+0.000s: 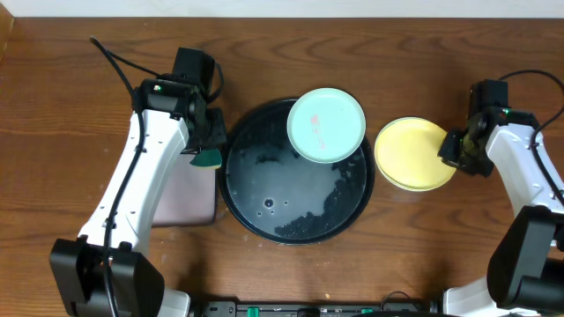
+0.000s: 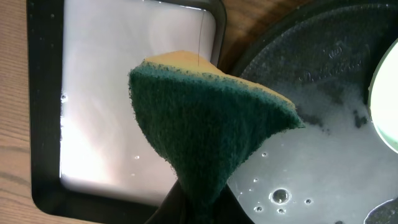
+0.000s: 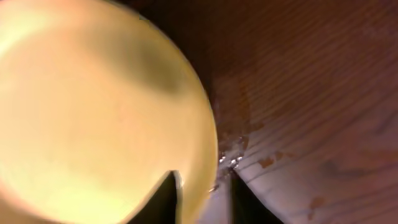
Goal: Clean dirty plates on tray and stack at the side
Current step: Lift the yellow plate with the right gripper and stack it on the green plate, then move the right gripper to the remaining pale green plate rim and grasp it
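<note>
Our left fingers (image 2: pixel 171 211) pinch a coarse green-and-yellow sponge (image 2: pixel 205 124) beside the wet, soapy black tray (image 1: pixel 264 211), likely poised to scrub the smeared mint plate (image 1: pixel 326 124) resting on its rim. On the bench (image 1: pixel 70 106), the right fingers (image 3: pixel 163 205) straddle the edge of the smooth yellow plate (image 1: pixel 411 154); we cannot tell whether they are clamped or loose.

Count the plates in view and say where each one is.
2. A mint-blue plate rests on the upper right of the black tray, overhanging its rim; a yellow plate lies on the table right of it. Another may hide beneath the yellow.
</note>
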`<action>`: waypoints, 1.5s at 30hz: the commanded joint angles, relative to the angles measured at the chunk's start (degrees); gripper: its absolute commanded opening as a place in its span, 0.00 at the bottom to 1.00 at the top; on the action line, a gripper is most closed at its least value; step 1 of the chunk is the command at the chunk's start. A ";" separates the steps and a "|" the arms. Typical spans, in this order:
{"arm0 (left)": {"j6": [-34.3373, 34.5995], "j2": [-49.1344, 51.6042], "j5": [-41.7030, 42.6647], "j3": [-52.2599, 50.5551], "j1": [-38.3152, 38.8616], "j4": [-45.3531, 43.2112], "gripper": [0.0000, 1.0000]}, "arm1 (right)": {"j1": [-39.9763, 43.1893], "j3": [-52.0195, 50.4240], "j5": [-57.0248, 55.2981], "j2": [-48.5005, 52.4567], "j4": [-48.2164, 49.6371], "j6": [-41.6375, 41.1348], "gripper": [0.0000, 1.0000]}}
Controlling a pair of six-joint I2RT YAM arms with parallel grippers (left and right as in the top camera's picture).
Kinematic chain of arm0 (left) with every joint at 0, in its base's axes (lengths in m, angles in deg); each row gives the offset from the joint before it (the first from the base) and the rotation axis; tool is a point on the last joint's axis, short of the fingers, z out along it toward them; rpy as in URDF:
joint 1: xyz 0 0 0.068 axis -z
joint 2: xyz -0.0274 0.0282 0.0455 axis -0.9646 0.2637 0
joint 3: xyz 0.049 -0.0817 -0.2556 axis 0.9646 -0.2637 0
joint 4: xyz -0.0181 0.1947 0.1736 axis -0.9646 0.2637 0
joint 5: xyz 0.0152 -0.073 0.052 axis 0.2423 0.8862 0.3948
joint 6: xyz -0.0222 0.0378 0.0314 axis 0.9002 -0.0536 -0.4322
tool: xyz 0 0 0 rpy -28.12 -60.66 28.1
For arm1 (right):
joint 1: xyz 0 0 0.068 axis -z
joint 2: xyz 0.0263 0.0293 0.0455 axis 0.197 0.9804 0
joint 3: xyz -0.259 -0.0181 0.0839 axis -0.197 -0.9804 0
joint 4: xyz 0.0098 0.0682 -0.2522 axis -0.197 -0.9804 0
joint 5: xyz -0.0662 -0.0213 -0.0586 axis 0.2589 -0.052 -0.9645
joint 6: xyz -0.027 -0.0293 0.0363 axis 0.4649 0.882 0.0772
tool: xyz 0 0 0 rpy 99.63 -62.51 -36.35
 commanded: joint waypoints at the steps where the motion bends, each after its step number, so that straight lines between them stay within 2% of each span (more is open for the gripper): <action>1: -1.16 -0.44 -0.70 -0.22 -0.24 -0.04 0.08 | 0.42 0.33 -0.07 0.09 1.36 0.26 0.43; 2: -1.16 -0.44 -0.70 -0.22 -0.24 -0.04 0.07 | 0.42 0.48 1.16 0.09 1.97 0.31 0.50; 5: -1.16 -0.46 -0.70 -0.22 -0.24 -0.04 0.07 | 0.07 2.12 10.14 0.04 3.28 5.18 0.58; 10: -1.14 -0.44 -0.70 -0.22 -0.24 -0.20 0.08 | -3.08 6.75 20.41 0.04 6.43 8.41 0.60; 18: -1.16 -0.46 -0.70 -0.22 -0.24 -0.48 0.07 | -13.20 14.12 19.04 2.60 11.98 8.44 0.54; 20: -1.16 -0.44 -0.70 -0.22 -0.24 -0.46 0.07 | -15.43 17.25 17.94 5.62 12.04 9.18 0.54; 23: -1.16 -0.44 -0.70 -0.22 -0.24 -0.48 0.08 | -17.88 22.32 16.90 11.41 10.95 11.47 0.61; 26: -1.16 -0.44 -0.70 -0.22 -0.24 -0.46 0.07 | -19.43 26.27 16.24 16.63 9.14 14.47 0.61; 31: -1.16 -0.44 -0.70 -0.22 -0.24 -0.42 0.07 | -20.74 27.45 14.12 21.55 7.80 17.33 0.61; 35: -1.16 -0.44 -0.70 -0.22 -0.24 -0.44 0.07 | -20.98 27.43 14.03 23.69 6.03 19.17 0.53; 37: -1.16 -0.44 -0.70 -0.22 -0.24 -0.44 0.07 | -20.96 27.43 14.05 24.33 5.62 19.15 0.40; 39: -1.16 -0.44 -0.70 -0.22 -0.24 -0.44 0.07 | -20.92 27.41 14.12 24.46 5.44 19.12 0.19; 41: -1.16 -0.44 -0.70 -0.22 -0.24 -0.44 0.07 | -20.94 27.39 14.14 24.44 5.42 19.12 0.08; 45: -1.16 -0.44 -0.70 -0.22 -0.24 -0.46 0.07 | -21.31 27.30 14.14 24.48 4.42 19.12 0.10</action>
